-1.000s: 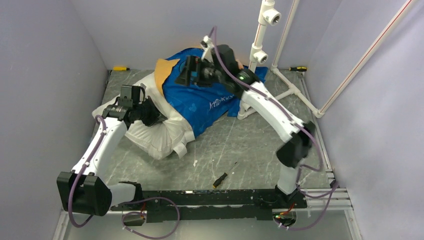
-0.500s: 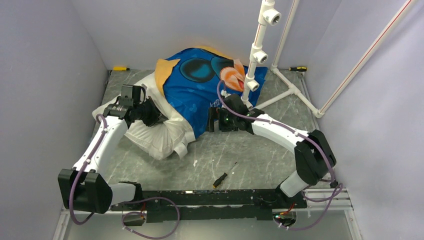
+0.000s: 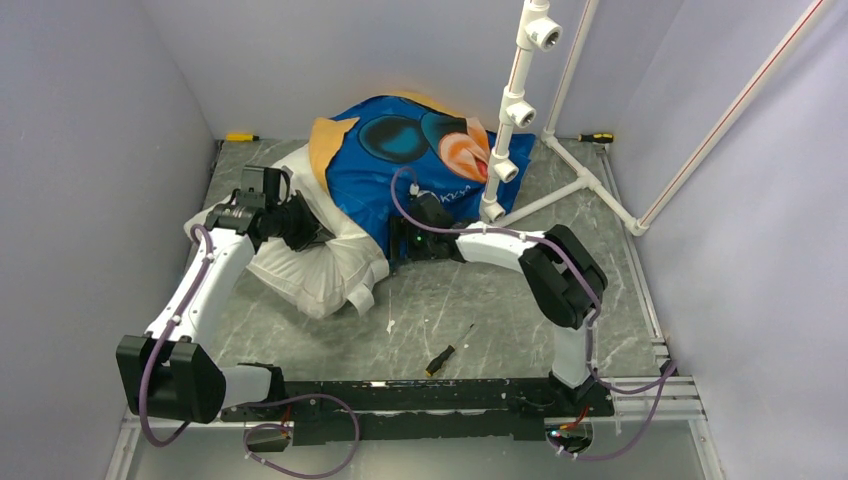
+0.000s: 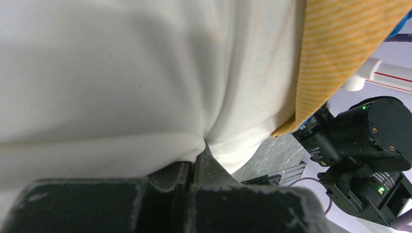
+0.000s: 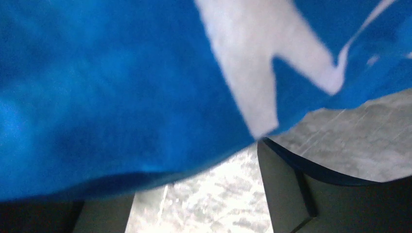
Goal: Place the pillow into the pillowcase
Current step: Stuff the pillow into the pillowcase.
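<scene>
At centre frame, the right gripper [image 3: 400, 245] gapes open at the lower hem of the pillowcase [image 3: 385, 185]. The pillow [image 3: 320, 268] juts out lower-left along its long axis, its cloth pinched by the left gripper [image 3: 300, 222].

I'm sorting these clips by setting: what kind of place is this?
Probably a robot test cell: plain grey partition walls enclose a grey marbled tabletop, a white plastic pipe frame stands at the back, and a black-handled screwdriver lies loose.
</scene>
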Robot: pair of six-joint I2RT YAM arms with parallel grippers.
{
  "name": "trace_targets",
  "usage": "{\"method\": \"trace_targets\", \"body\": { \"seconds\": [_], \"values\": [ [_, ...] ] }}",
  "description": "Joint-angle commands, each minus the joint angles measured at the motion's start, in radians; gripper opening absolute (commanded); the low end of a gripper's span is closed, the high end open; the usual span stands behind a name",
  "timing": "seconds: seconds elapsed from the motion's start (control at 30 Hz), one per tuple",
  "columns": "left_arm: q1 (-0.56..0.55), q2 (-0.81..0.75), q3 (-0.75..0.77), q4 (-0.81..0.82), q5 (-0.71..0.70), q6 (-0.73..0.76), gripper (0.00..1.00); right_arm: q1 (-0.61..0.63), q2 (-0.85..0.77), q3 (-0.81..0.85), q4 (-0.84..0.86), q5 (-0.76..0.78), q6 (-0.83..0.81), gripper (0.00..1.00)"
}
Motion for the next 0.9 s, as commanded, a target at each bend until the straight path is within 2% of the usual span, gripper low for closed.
{"method": "trace_targets", "body": {
  "seconds": [0.0,0.03,0.1,0.17,0.4,0.53,0.63,0.7,0.87],
  "values": [
    [0.000,0.011,0.057,0.088,0.009,-0.011,0.00,0.000,0.032,0.098,0.107,0.233,-0.025,0.81],
    [0.001,0.009,0.058,0.087,0.009,-0.012,0.00,-0.004,0.035,0.109,0.119,0.250,-0.036,0.75],
    [0.001,0.004,0.063,0.081,0.004,-0.012,0.00,-0.017,0.028,0.121,0.158,0.215,-0.082,0.42],
    [0.002,0.000,0.068,0.075,0.000,-0.006,0.00,-0.025,0.000,0.136,0.164,0.174,-0.126,0.01],
    [0.018,-0.011,0.077,0.085,-0.016,-0.009,0.00,-0.030,-0.205,0.175,0.031,0.006,-0.204,0.00],
    [0.028,-0.004,0.083,0.121,0.000,-0.025,0.00,-0.035,-0.263,0.257,-0.056,-0.196,-0.180,0.00],
    [0.028,0.006,0.085,0.180,0.030,-0.046,0.00,-0.035,-0.247,0.357,-0.057,-0.452,-0.131,0.00],
    [0.028,0.012,0.094,0.227,0.049,-0.056,0.00,-0.026,-0.220,0.422,-0.001,-0.611,-0.075,0.00],
    [0.025,0.016,0.140,0.308,0.034,-0.074,0.00,0.031,-0.067,0.753,0.026,-0.874,0.046,0.00]
  ]
}}
